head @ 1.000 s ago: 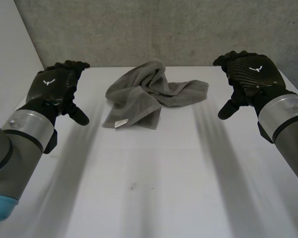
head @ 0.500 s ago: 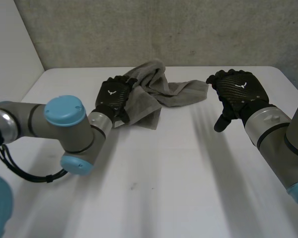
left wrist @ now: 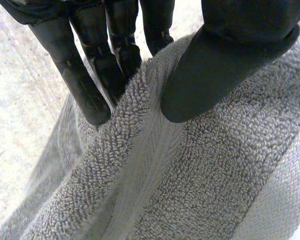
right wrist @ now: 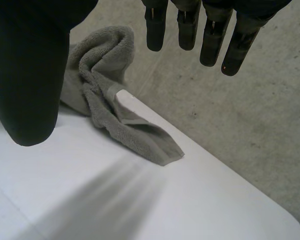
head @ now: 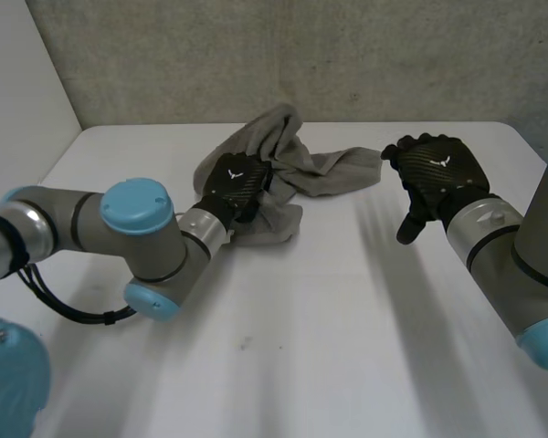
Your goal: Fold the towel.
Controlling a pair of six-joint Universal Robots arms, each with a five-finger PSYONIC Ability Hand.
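Towel [head: 333, 173] pinched in left hand [head: 235, 182] — its wrist view confirms; right hand [head: 436, 169] spread, empty.

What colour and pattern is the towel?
Plain grey towel with a smooth woven stripe; clearest in the left wrist view.

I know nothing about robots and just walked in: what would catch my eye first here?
A crumpled grey towel lies at the far middle of the white table. The left robot hand rests on its left part, a ridge of cloth pinched between thumb and fingers. The right robot hand hovers open beside the towel's right corner, touching nothing.
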